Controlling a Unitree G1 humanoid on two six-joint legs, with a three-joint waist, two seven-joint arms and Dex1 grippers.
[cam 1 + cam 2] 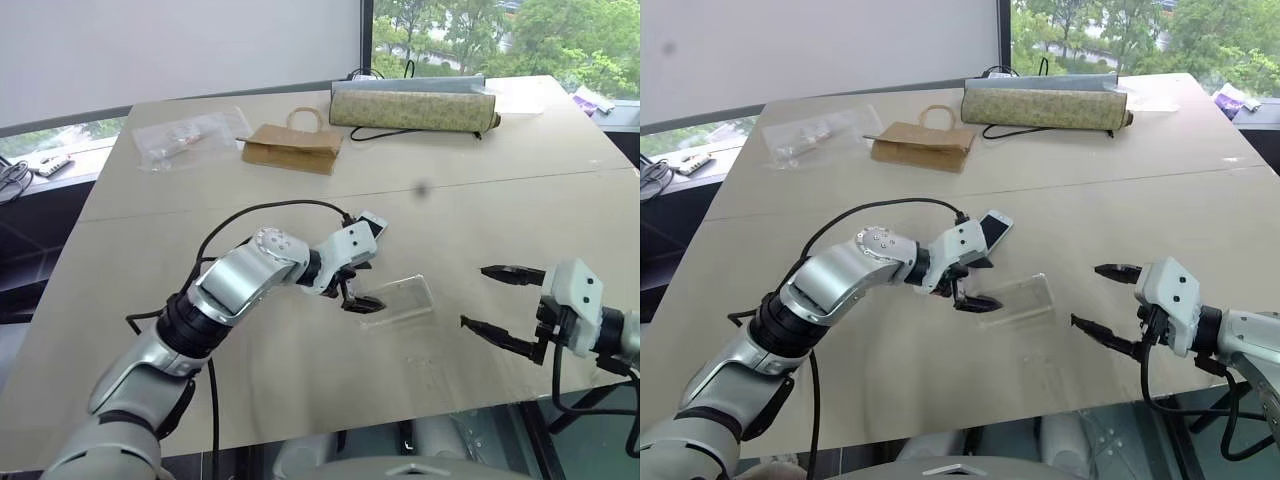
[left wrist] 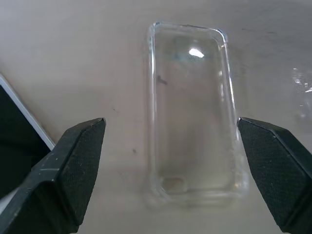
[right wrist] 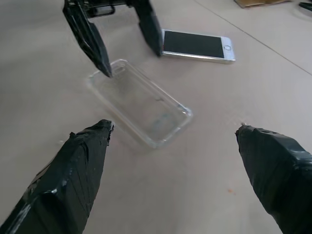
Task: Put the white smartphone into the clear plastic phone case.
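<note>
Left gripper [image 1: 970,283] hangs spread wide and empty over the near end of the clear case [image 1: 1018,299], whose long axis runs away along its fingers. Beside it lies the white phone [image 3: 197,46]. Right gripper [image 1: 1098,297], also spread empty, waits farther off.

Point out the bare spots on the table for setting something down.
Bare: the broad strip between the clear case and the paper bag, and between the case and the right end effector. Crowded: the far edge, and around the left end effector, by the phone.
</note>
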